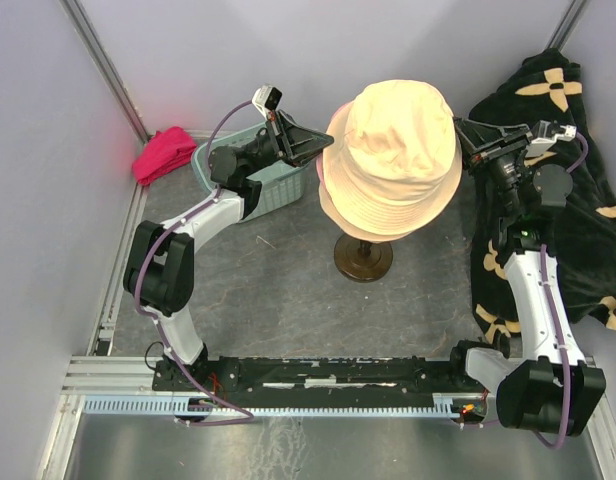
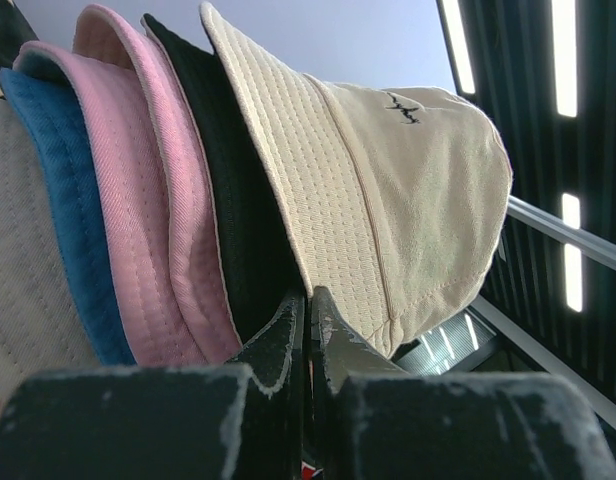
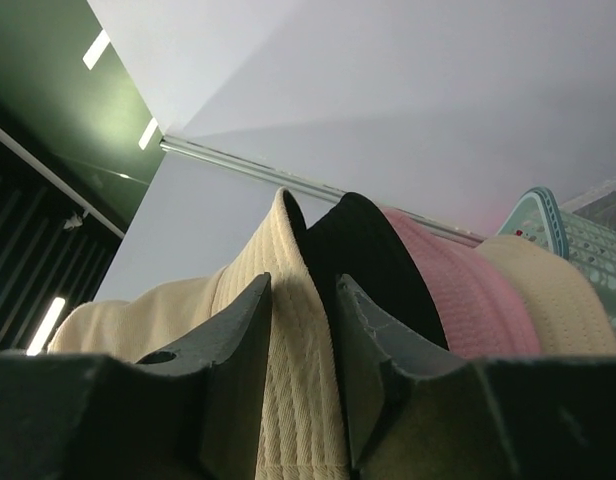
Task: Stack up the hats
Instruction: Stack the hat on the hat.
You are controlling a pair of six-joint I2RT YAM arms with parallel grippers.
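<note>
Grey surface (image 1: 268, 300) below, and dead centre the stand (image 1: 363, 258) carries the stack (image 1: 335, 210) upright, brims nested round it, cream hat (image 1: 398, 140) on top. Under it, by the left wrist view, come the black hat (image 2: 238, 220), the pink hat (image 2: 148, 200) and the blue hat (image 2: 58, 200). Both arms are in at brim height, one either side of the stack. The right end effector (image 3: 303, 290) sits on the stack's right with its jaws apart and the cream brim running straight in between them, black brim just outside the far finger. It's the one placed to act; a squeeze would take the cream brim alone, I'd say. The left end effector (image 2: 308, 298) is on the stack's left, fingers pressed together right where the cream and black brims meet. I can't tell whether any fabric is nipped there.
</note>
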